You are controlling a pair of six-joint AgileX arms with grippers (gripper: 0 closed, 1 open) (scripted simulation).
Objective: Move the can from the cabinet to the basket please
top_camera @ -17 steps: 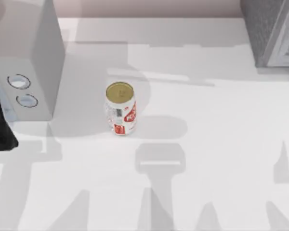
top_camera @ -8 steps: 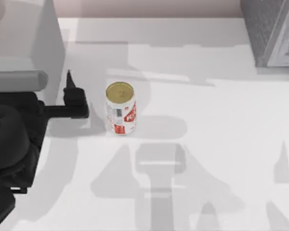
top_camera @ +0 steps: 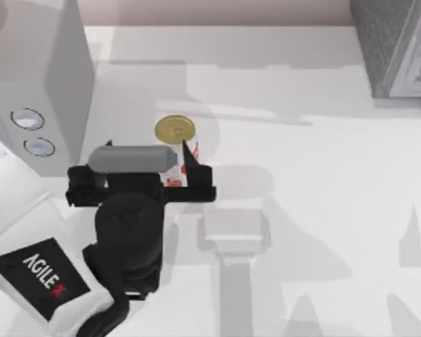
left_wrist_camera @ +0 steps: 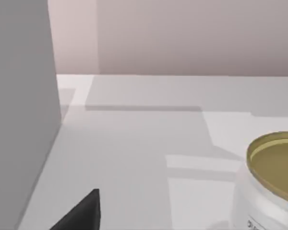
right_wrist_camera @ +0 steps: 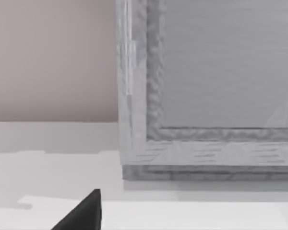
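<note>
Reaching for can [top_camera: 174,131] standing upright on white surface [top_camera: 323,210]: left end effector [top_camera: 149,158], fingers apart, approaches it near grey cabinet [top_camera: 49,84]. Next: close squarely on can body, then lift.

White can [top_camera: 174,156] with red marks, gold top; black left gripper [top_camera: 146,149]
</note>
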